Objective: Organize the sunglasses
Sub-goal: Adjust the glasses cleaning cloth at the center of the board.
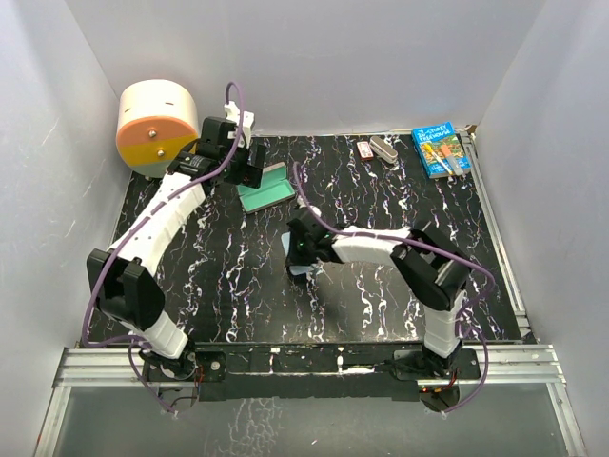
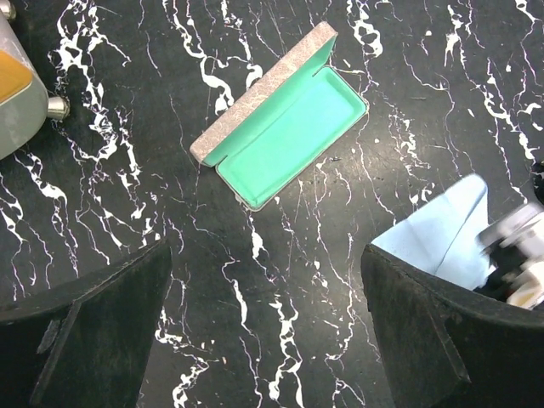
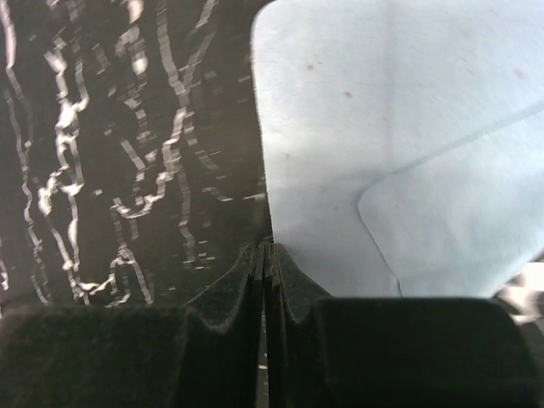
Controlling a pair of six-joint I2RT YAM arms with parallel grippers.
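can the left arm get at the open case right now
Probably yes: the left gripper is open and close by the case, with only bare table between them. The cloth lies off to the side.

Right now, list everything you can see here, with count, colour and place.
case: one, grey-brown, teal inside, open, far left of centre
cloth: one, light blue, centre
sunglasses: none seen in any view
book: one, blue, far right corner
red-white item: one, far edge
grey item: one, beside it
drum: one, cream and orange, far left corner
table: one, black, white veins
left gripper: open, near case
right gripper: shut, apparently pinching cloth's corner
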